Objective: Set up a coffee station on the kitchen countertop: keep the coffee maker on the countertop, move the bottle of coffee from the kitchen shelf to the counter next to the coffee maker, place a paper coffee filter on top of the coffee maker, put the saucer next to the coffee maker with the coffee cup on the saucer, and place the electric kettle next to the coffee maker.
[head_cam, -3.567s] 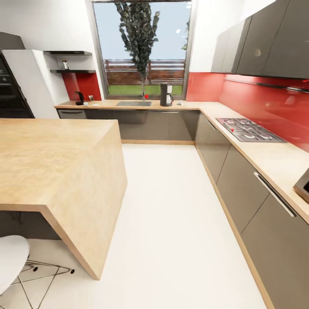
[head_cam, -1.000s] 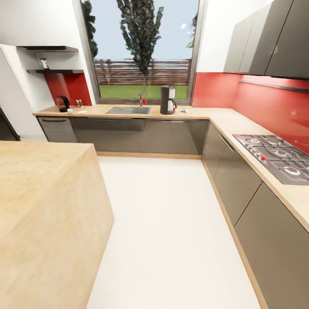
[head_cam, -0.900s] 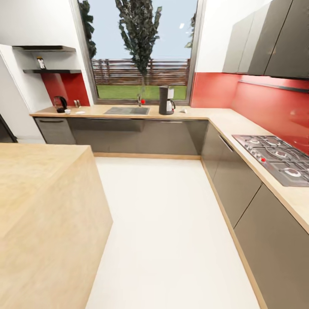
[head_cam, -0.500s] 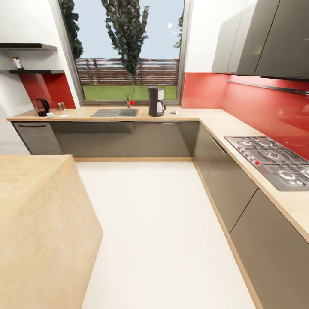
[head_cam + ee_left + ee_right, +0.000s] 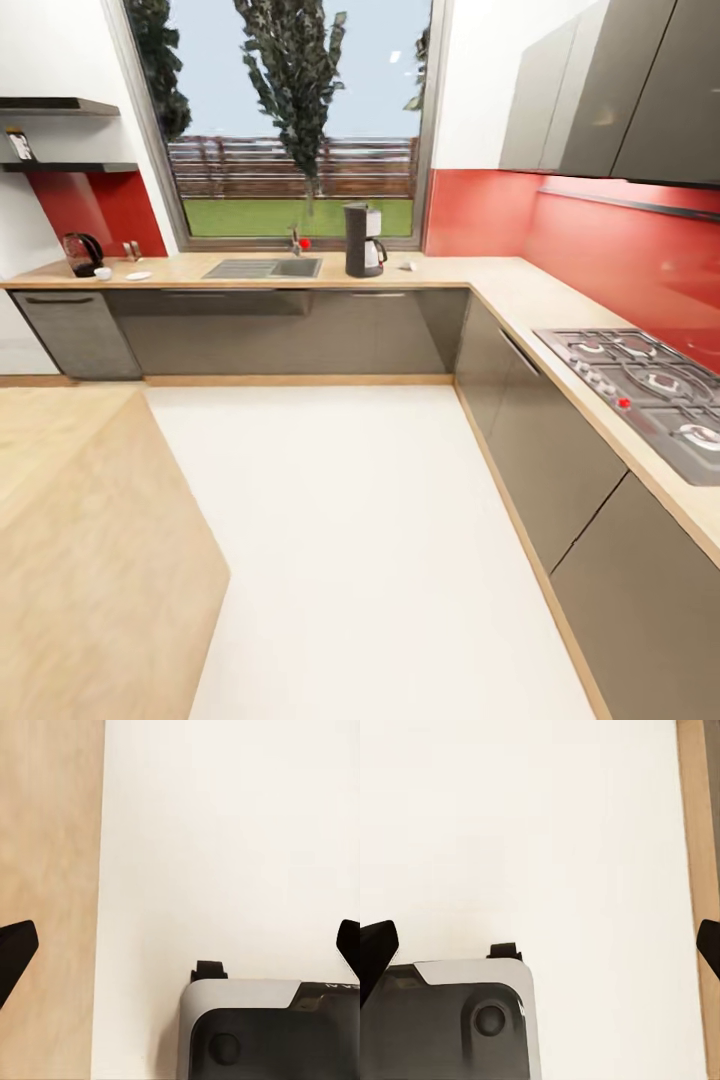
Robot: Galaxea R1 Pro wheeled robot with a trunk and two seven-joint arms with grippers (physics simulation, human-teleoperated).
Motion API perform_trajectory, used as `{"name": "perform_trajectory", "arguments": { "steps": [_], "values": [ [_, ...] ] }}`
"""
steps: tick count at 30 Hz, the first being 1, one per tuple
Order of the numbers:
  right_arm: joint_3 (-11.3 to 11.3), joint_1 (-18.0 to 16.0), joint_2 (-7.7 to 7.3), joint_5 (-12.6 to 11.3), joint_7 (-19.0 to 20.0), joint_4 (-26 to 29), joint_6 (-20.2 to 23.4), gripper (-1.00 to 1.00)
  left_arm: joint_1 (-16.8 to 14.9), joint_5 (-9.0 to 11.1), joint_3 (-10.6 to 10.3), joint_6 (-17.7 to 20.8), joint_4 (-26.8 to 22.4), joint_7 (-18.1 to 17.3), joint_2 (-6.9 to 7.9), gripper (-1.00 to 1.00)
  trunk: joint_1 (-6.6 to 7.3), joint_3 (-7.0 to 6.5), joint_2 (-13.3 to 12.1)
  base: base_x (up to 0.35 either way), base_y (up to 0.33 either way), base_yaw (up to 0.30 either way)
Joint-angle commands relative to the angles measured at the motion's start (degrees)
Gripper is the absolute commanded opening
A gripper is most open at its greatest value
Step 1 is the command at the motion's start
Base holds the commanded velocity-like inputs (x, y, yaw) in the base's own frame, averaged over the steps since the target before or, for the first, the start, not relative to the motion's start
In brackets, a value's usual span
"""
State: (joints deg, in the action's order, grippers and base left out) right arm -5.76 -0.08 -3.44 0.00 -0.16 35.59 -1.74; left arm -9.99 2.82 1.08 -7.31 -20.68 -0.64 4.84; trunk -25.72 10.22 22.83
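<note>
Head view gives me the kitchen countertop (image 5: 440, 270) running lengthwise under the window, then turning along the red wall past the hob (image 5: 645, 385). On it the coffee maker (image 5: 362, 240) stands upright by the sink (image 5: 262, 268); far along sit the electric kettle (image 5: 80, 254), coffee cup (image 5: 103, 273) and saucer (image 5: 138, 276). Above, the bottle of coffee (image 5: 18, 145) stands on the kitchen shelf (image 5: 68, 167). White floor (image 5: 350, 520) lies open between island (image 5: 90, 560) and cabinets. My left gripper (image 5: 180, 945) and right gripper (image 5: 540, 945) hang wide, holding nothing, well apart from everything.
</note>
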Motion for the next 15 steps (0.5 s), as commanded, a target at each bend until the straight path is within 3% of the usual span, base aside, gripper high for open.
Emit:
{"name": "perform_trajectory", "arguments": {
  "steps": [1,15],
  "values": [
    [-0.04,-0.01,0.01,0.0,-0.02,0.04,-0.15,1.0,-0.03,0.28,0.06,-0.16,0.03,-0.07,-0.01,1.0,-0.06,0.1,0.09,0.339,0.0,0.0],
    [-0.13,-0.01,-0.19,0.0,-0.02,0.09,-0.19,1.0,-0.03,0.25,0.06,-0.16,0.03,-0.07,-0.01,1.0,-0.06,0.1,0.09,0.339,0.0,0.0]
  ]
}}
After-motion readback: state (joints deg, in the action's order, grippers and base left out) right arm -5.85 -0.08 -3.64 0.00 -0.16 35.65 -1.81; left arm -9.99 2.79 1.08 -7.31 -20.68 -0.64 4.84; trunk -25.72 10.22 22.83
